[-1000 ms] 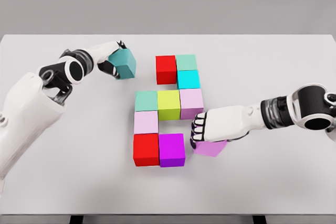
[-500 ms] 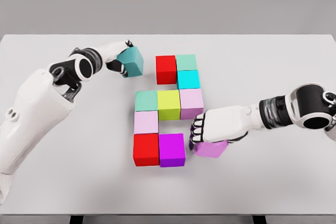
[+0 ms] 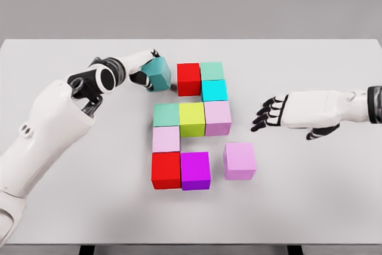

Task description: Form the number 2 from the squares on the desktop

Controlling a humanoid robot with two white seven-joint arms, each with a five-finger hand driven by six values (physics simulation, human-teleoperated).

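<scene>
- Left hand (image 3: pixel 142 71) grips the teal cube (image 3: pixel 159 74), just beside the red cube (image 3: pixel 188 79) atop the block figure.
- Mid-table (image 3: pixel 89 207), the coloured cubes sit packed together; the lilac cube (image 3: pixel 240 160) lies just right of the magenta cube (image 3: pixel 195 171), a gap between.
- Right hand (image 3: pixel 298 111) hovers with fingers spread, holding nothing.

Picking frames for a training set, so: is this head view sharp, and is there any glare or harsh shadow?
Head view: sharp throughout, even soft lighting, no glare on the table; only faint shadows beside the cubes, such as the loose pink cube.
</scene>
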